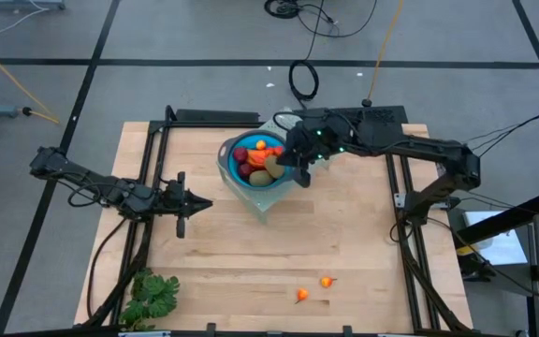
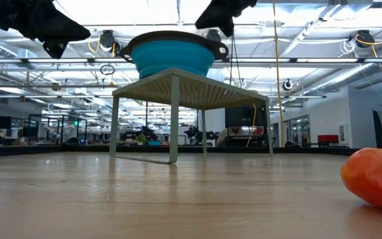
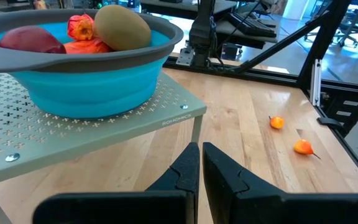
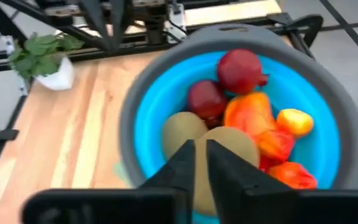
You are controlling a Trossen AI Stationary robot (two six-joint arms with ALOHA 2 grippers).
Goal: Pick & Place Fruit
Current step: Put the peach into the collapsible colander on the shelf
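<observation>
Toy fruit pieces, dark-red balls, olive-brown ovals [image 4: 219,146] and orange ones, fill the blue collapsible bowl [image 1: 241,183] on its perforated grey stand [image 3: 104,134], directly beneath the clenched, empty right hand [image 4: 199,158]. Two tiny orange-red pieces [image 1: 327,281] lie on the wooden tabletop [image 1: 344,234], well apart from the clenched left hand [image 1: 204,203].

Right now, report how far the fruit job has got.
Done: most fruit sits in the blue bowl on the metal stand, including two dark-red balls and olive-brown ovals. In hand: nothing; the right gripper hovers shut over the bowl, and the left gripper waits shut beside the stand. Left: two small orange pieces on the table.
</observation>
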